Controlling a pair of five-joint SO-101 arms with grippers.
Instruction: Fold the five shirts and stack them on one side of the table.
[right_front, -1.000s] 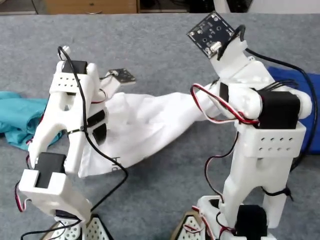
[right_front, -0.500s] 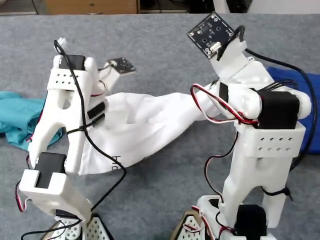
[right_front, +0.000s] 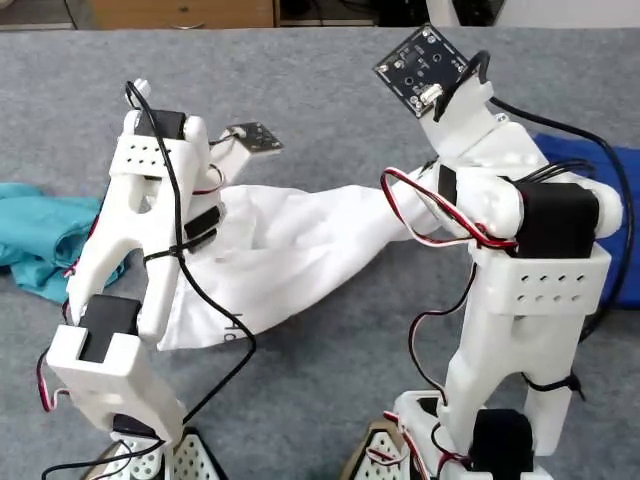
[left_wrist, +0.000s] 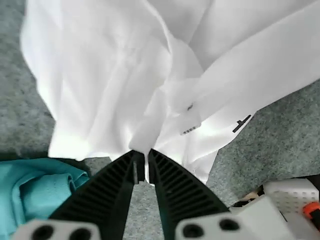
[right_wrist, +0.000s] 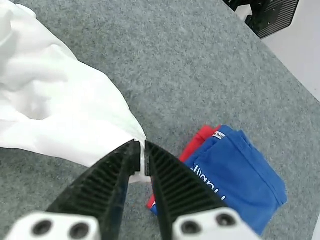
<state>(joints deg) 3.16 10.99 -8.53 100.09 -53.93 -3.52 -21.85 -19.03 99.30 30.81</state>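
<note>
White shirt (left_wrist: 100, 75), small sewn label (left_wrist: 190, 125), dark print (left_wrist: 243, 123)

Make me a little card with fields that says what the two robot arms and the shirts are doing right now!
left end effector: shut on the white shirt, at the end nearest the teal shirt
right end effector: shut on the white shirt's other end
white shirt: stretched between the two arms above the grey table
teal shirt: crumpled, unfolded
blue shirt: folded, lying on the red shirt
</note>
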